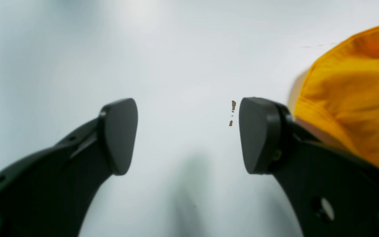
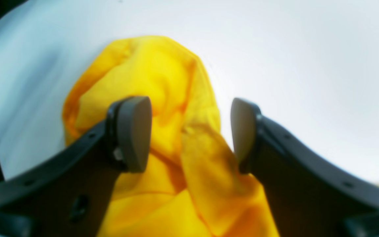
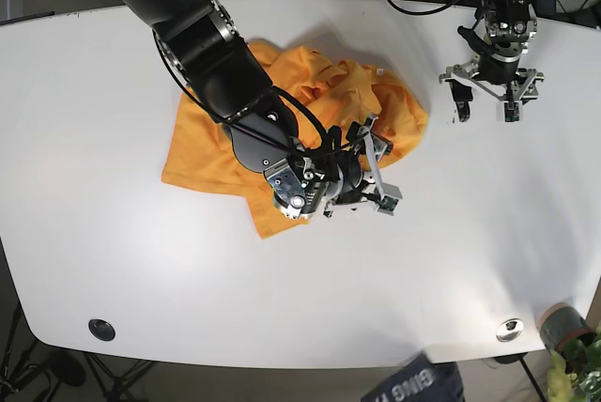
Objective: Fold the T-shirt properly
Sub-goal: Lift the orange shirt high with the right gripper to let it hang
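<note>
Fabric of the yellow-orange T-shirt (image 3: 300, 111) lies crumpled in a heap on the white table (image 3: 113, 233), toward the far-centre of the top in the base view, with folds bunched up and one flatter flap spread to the view's left. The right gripper (image 3: 375, 165) reaches in low over the near edge of the shirt; in the right wrist view its jaws stand wide apart with a raised ridge of cloth between the pads (image 2: 133, 131), and nothing is clamped. The left gripper (image 3: 484, 106) hangs over bare table just beside the shirt's far-right edge, apart from the cloth. In the left wrist view its jaws are spread wide with only table surface between them, a bulge of the shirt (image 1: 350, 95) showing behind one finger, and small brown specks (image 1: 233, 112) sit on the table near that pad
</note>
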`<action>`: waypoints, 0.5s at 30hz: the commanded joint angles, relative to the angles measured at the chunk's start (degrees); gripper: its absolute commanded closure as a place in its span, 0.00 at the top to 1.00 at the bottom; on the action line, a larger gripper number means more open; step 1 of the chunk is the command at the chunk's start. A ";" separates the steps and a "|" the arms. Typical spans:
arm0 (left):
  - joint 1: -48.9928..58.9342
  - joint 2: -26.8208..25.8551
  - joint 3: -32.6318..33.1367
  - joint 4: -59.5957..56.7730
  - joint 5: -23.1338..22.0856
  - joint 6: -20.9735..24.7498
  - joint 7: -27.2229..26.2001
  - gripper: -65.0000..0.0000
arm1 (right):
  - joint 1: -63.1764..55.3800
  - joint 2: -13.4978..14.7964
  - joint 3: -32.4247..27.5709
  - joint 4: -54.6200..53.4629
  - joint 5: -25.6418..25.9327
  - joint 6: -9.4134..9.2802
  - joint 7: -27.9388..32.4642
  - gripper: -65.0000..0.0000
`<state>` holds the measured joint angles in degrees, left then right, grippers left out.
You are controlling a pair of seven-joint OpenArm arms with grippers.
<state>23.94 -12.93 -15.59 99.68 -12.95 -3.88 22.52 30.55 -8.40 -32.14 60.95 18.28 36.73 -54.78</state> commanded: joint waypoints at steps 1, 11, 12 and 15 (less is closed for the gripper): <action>-0.16 -0.65 -0.19 0.85 -0.10 0.06 -1.47 0.68 | 1.85 -0.60 0.01 0.90 0.93 -0.47 1.91 0.39; -0.16 -0.74 -0.27 1.02 -0.10 0.06 -1.47 0.68 | 2.11 -0.60 0.01 -2.53 -5.05 -0.64 3.93 0.06; -0.16 -0.74 -0.27 1.02 -0.10 0.06 -1.47 0.68 | 2.03 -0.60 0.01 -2.53 -5.76 -0.64 4.37 0.05; -0.16 -0.74 -0.27 1.02 -0.10 0.06 -1.47 0.68 | 1.94 -0.60 0.27 -2.35 -5.76 -0.82 4.81 0.01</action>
<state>23.97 -12.93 -15.59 99.68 -12.95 -3.88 22.52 30.59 -8.25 -32.29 57.47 11.84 35.99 -51.18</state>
